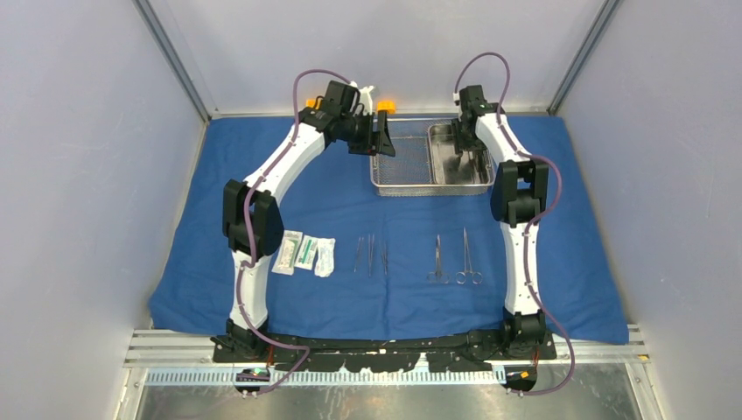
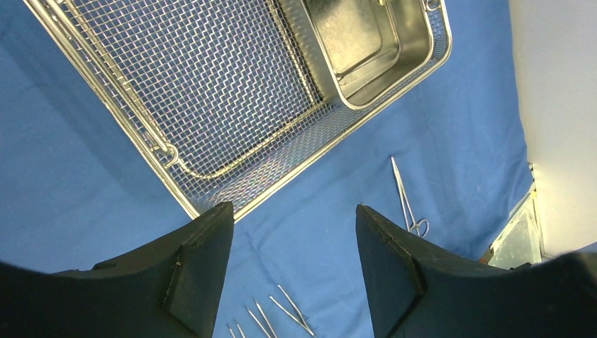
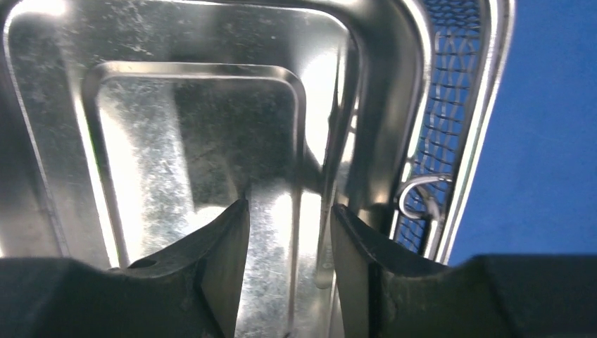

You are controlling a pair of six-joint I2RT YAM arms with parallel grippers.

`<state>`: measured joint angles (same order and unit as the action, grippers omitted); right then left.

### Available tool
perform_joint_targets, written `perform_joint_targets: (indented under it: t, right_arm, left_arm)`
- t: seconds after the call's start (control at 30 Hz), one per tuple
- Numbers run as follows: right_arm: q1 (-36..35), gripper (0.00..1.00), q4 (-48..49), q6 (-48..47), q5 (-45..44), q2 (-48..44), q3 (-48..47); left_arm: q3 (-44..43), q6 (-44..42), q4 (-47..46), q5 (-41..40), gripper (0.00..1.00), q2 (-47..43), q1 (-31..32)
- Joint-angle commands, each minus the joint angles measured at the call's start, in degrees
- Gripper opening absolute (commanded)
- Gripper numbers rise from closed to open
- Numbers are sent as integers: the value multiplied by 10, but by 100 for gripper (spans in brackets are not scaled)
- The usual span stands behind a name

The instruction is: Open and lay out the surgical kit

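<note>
Steel first: logging the steel mesh basket point(image 1: 398, 164) as sitting at the far middle of the large blue cloth wrap point(image 1: 586, 245), and noting the wrap as lying opened out flat. Finding the smaller solid steel tray point(image 1: 443, 162) resting upright inside the basket's right half. Recording three small white-green packets point(image 1: 305, 253) lying side by side on the cloth, close together, just beside the left arm point(image 1: 262, 175). Counting three thin forceps point(image 1: 371, 254) to the right of the packets, lying parallel. Counting two ring-handled scissors point(image 1: 453, 261) further right, rings pointing toward the near edge. Noting all of these as lying well apart from the basket. Seeing the left fingers point(image 2: 200, 267) hovering over the left end of the basket, standing wide apart, with nothing between them but cloth and mesh rim below. Seeing the right fingers point(image 3: 222, 267) reaching down inside the tray, close to its wall, leaving a narrow gap with bright steel showing in it. Not managing to tell whether pinching that wall or merely hanging beside it. Spotting two small orange blocks point(image 1: 386, 106) beyond the basket near the far edge of the cloth, partly hidden behind the left arm.
</note>
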<state>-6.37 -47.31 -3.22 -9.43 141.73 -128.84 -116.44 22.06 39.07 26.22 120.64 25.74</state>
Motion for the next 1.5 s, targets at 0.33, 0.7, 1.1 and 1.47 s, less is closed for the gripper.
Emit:
perform_joint_targets:
  t: [0.33,0.7,1.1,1.47]
  right_arm:
    - [-9,35,-23,-55,-77,4,-56]
    - [-9,33,-32,-72,-99,42,-70]
    - [-9,27,-40,-83,-120,79,-81]
    - [-10,31,-37,-95,-170,93,-82]
  left_arm:
    - [8,1,-27,20,66,-6,-4]
    - [6,6,-28,26,66,-1,-5]
    - [7,9,-29,29,66,-1,-5]
    - [14,15,-34,38,66,0,-5]
